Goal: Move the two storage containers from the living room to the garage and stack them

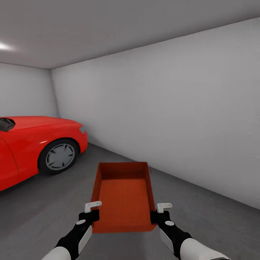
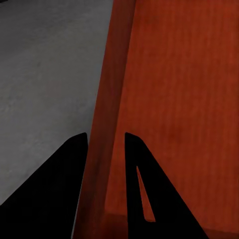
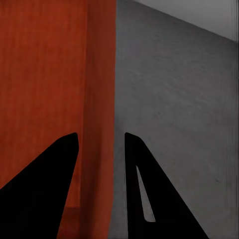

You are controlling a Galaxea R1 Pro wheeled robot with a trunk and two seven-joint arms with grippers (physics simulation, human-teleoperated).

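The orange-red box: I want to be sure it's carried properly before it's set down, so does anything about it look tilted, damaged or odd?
Nothing stands out. The orange-red open-topped rectangular box sits level and empty between the left pincer and right pincer, each clamped over a side wall, above the dark grey concrete floor.

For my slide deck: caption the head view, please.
Both grippers, left and right, clamp an orange box above the garage floor beside a red car.
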